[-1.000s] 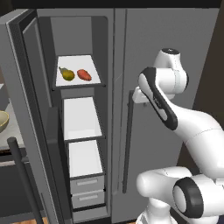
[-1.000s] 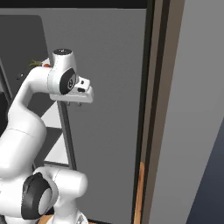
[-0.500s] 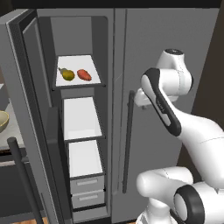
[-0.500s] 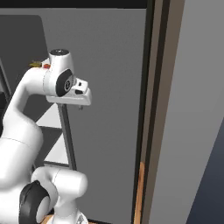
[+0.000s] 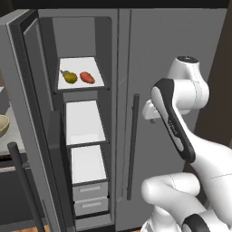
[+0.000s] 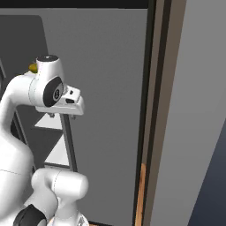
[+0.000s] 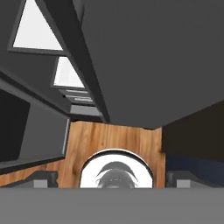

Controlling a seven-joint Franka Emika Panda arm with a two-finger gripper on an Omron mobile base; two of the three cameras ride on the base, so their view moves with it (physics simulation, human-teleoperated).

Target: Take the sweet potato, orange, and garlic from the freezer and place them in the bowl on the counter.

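The arm is folded up high, elbow bent, its wrist close to the closed fridge door's handle [image 5: 132, 145]. The gripper [image 7: 111, 178] points down at the floor — fingers spread wide, empty. Orange [image 5: 70, 77] and sweet potato [image 5: 87, 77] lie side by side on the freezer [image 5: 84, 136]'s top shelf.

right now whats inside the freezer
On the top shelf of the freezer lie the orange and, to its right, the sweet potato. The two lower shelves look bare. No garlic shows; the closed drawers hide whatever they hold.
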